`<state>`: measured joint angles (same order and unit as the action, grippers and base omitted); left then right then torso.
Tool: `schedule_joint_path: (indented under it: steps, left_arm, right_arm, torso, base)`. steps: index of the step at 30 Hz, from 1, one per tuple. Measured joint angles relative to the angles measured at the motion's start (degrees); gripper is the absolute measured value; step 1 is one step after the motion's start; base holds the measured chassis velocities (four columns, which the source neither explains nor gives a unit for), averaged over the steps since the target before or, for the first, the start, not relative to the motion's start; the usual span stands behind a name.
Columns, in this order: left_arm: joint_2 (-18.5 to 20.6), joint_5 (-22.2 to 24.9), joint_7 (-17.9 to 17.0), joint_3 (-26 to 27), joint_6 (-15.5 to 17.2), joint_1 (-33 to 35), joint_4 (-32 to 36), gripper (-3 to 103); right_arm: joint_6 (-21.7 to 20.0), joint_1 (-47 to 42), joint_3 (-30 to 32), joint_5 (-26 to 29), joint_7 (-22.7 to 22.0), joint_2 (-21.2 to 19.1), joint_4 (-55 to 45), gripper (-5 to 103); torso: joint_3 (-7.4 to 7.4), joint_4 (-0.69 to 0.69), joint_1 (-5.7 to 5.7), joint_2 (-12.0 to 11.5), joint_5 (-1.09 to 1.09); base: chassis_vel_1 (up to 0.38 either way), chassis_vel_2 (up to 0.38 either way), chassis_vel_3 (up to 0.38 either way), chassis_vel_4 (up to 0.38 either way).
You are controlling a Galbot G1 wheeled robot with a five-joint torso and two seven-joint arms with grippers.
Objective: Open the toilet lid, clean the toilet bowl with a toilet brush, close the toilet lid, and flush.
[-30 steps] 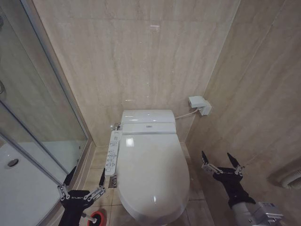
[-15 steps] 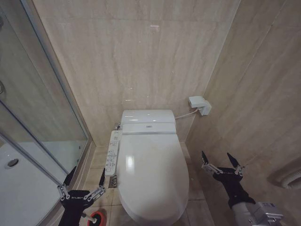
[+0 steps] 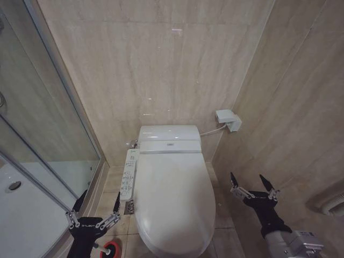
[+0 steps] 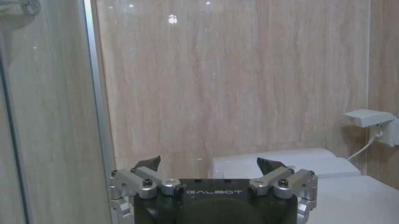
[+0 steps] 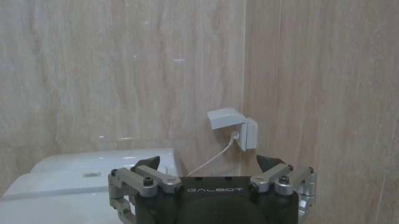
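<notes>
At the far left I had the glass shower door (image 3: 43, 129) and its white tray (image 3: 21, 215) running along the floor's left edge. My left gripper (image 3: 95, 205) hung low between that door and the toilet, fingers spread wide and holding nothing. Just below it, at the floor's near edge, sat the red cup holder (image 3: 111, 249) of the toilet brush, its handle hidden behind the gripper body. Next came the button panel (image 3: 128, 173) on the left side of the toilet bowl (image 3: 161, 248). The toilet lid (image 3: 173, 201) lay shut, flat over the bowl. A white wall socket (image 3: 228, 119) with a cable sat at the corner. My right gripper (image 3: 252, 187) hovered right of the toilet, near the side wall, also spread open and empty.
</notes>
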<state>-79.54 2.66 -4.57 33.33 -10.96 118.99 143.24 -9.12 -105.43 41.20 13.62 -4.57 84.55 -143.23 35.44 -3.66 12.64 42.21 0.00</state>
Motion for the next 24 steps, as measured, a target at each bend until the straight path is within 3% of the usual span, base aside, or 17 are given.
schedule_joint_path:
  steps: [24]
  left_arm:
    - [0.0,0.0,0.0,0.0,0.0,0.0,0.0,100]
  right_arm:
    - [0.0,0.0,0.0,0.0,0.0,0.0,0.0,100]
  torso:
    - [0.0,0.0,0.0,0.0,0.0]
  base:
    - [0.0,0.0,0.0,0.0]
